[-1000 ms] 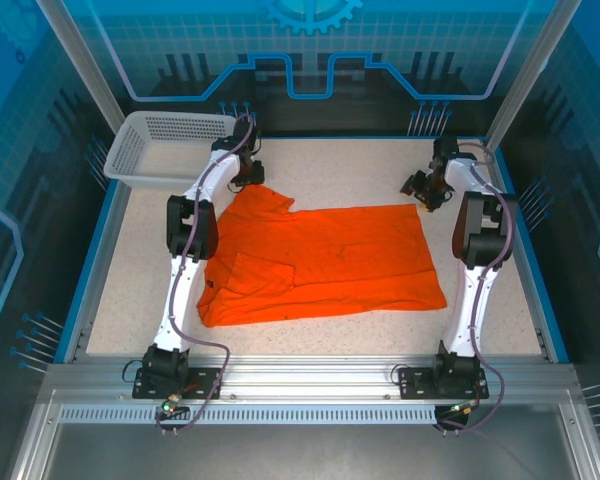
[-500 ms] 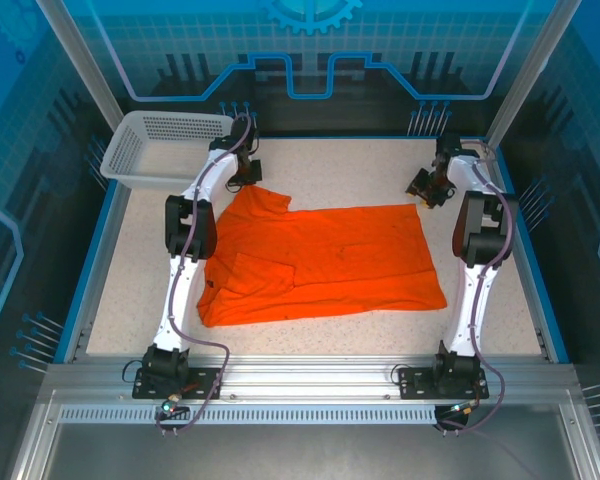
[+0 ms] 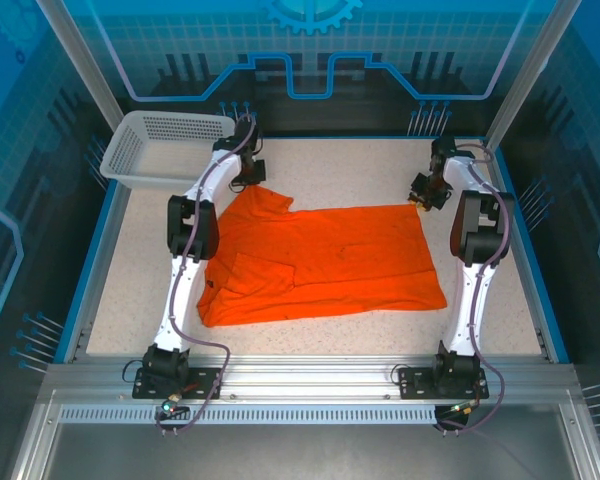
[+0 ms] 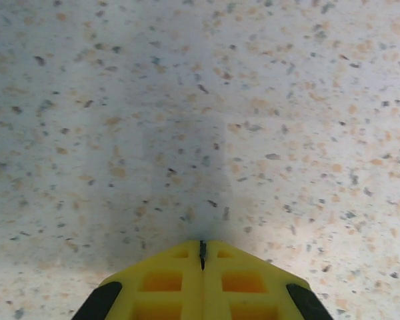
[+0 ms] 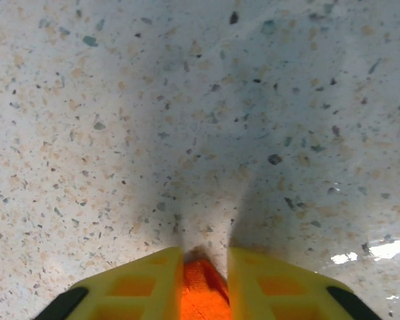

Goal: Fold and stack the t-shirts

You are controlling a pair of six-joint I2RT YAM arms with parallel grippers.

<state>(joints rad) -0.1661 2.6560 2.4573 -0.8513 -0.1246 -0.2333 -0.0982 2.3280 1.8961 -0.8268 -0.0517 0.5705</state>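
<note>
A bright orange t-shirt (image 3: 325, 260) lies spread flat across the middle of the speckled table (image 3: 350, 170), with one sleeve folded in at its near left. At the shirt's far left corner is my left gripper (image 3: 248, 183). In the left wrist view it (image 4: 203, 248) is shut, its yellow fingers pressed together over bare table, and no fabric shows between them. My right gripper (image 3: 423, 197) is at the shirt's far right corner. In the right wrist view it (image 5: 204, 257) has closed in on a fold of the orange t-shirt (image 5: 201, 293) that fills the narrow gap between its fingers.
A white mesh basket (image 3: 130, 150) stands at the far left corner of the table, just left of the left arm. Blue enclosure walls and a raised frame edge surround the table. Bare table lies beyond the shirt's far edge.
Both grippers have closed: the left one fully, the right one down onto the shirt's far right corner. The right gripper has shifted slightly. The shirt has not moved.
</note>
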